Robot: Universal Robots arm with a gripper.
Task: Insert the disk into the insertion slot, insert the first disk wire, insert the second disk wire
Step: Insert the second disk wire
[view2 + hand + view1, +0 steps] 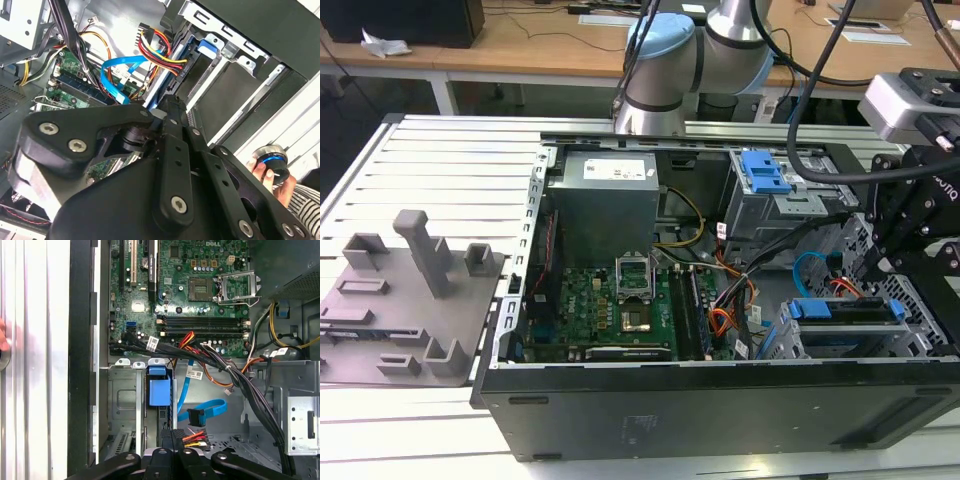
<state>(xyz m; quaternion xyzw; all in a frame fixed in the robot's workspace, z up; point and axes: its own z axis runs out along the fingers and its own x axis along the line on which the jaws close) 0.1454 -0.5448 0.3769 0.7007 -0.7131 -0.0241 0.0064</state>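
Down at the insertion slot (125, 397), gripper (172, 449) inside the computer case (720, 405).
Its fingers (172, 125) are closed near the first disk wire (194, 438) (red-yellow bundle) beside the seated disk (160, 390).

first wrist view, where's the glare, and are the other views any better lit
In the first wrist view glare washes out the slatted table, while the motherboard is evenly lit; in the second wrist view the table burns white beside the dark gripper; the exterior view is evenly lit.

The disk (159, 391) sits mostly hidden inside the insertion slot (122, 402), and an edge cuts off the claw (172, 450).
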